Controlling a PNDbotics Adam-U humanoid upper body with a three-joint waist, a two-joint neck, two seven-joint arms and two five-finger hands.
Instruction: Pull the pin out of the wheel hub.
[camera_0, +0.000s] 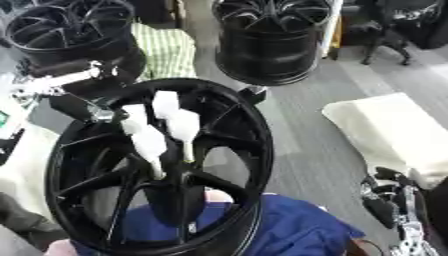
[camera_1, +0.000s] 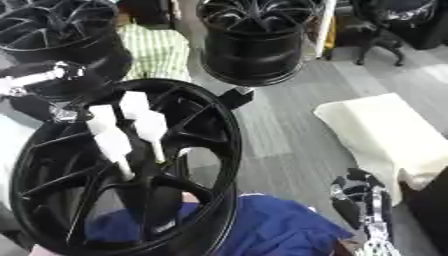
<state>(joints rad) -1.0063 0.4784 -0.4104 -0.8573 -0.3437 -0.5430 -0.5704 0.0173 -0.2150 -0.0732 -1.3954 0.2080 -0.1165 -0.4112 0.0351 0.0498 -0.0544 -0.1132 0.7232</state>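
Observation:
A large black spoked wheel hub (camera_0: 79, 165) stands tilted at the lower left. My left hand (camera_0: 156, 125), with black and silver fingers, reaches from the upper left into the hub's face. Its fingers reach sideways toward the leftmost of the white blocks on the hub. Thin pale pins run from under the white blocks into the hub, and the fingers do not pinch them. My right hand (camera_0: 389, 200), black and silver, rests at the lower right with relaxed fingers, holding nothing and well apart from the hub.
Two more black wheels stand behind, one at the upper left (camera_0: 66, 27) and one at the top centre (camera_0: 267, 45). A green striped cloth (camera_0: 166, 50) lies between them. A cream cushion (camera_0: 394, 130) lies at the right. Blue fabric (camera_0: 293, 227) shows behind the hub's lower rim.

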